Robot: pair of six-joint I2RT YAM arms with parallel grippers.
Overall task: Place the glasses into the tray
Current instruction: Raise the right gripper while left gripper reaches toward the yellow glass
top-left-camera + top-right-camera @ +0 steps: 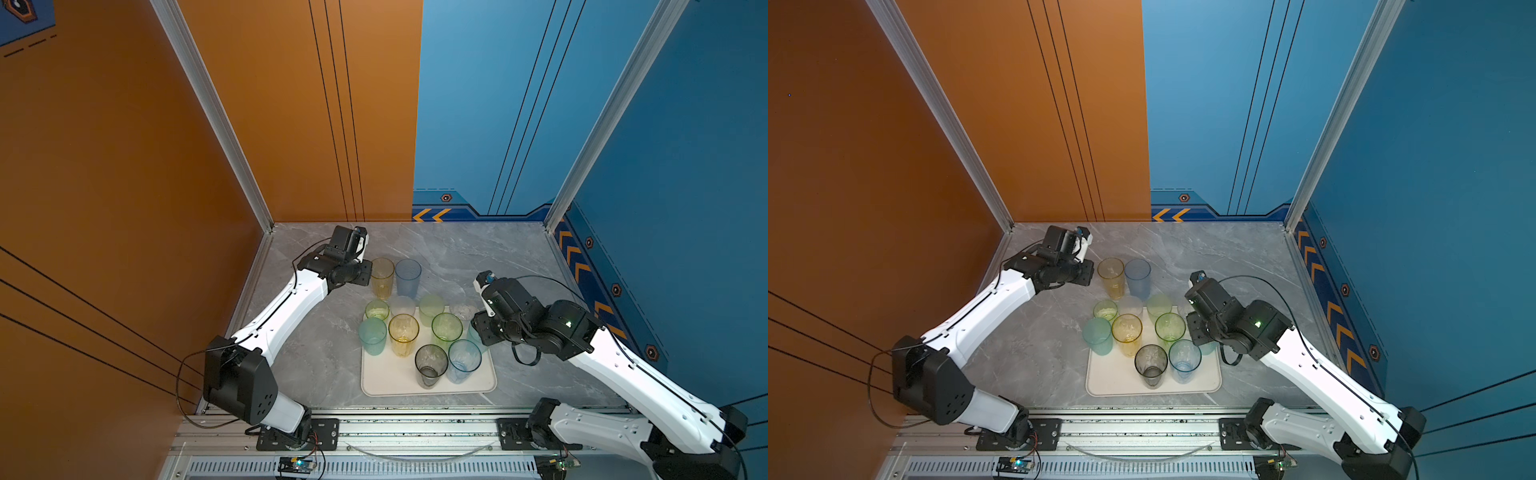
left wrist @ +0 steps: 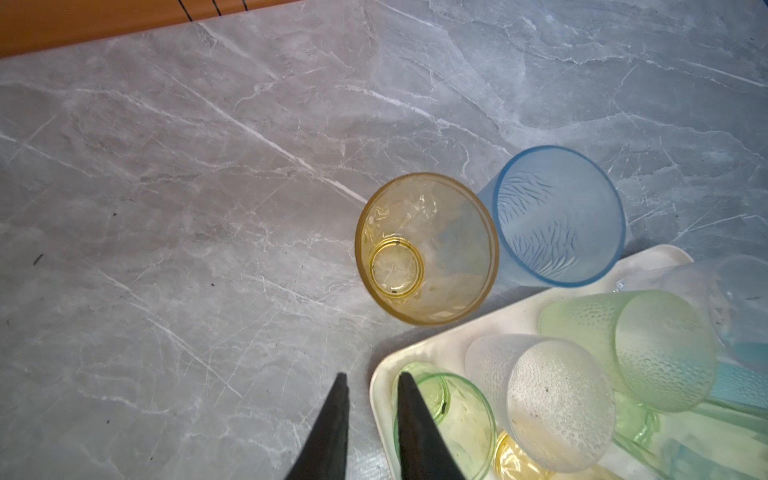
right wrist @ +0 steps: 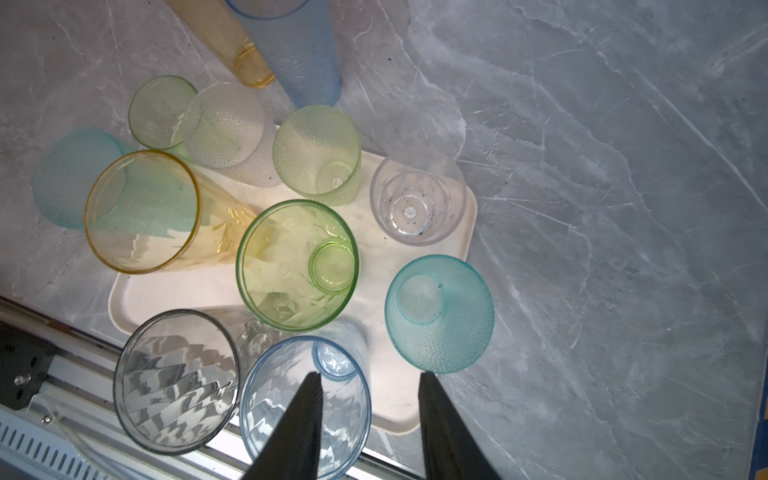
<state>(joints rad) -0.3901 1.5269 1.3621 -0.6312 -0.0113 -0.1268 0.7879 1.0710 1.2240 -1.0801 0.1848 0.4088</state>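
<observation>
On the grey marble desk point(image 1: 316, 353), the cream tray point(image 1: 386, 376) carries most of the glasses. A tall yellow glass point(image 1: 382, 276) and a frosted blue glass point(image 1: 408, 276) stand upright side by side on the desk, just beyond the tray's far edge. The left fingers point(image 2: 332, 424), slightly apart and empty, hover at the tray's corner beside a small green glass point(image 2: 449, 415). The right fingers point(image 3: 303, 424), wider apart and empty, hover above a clear blue glass point(image 3: 345, 415) on the tray.

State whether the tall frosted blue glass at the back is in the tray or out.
Out: the frosted blue glass stands on the marble table, beyond the tray's far rim.
</observation>
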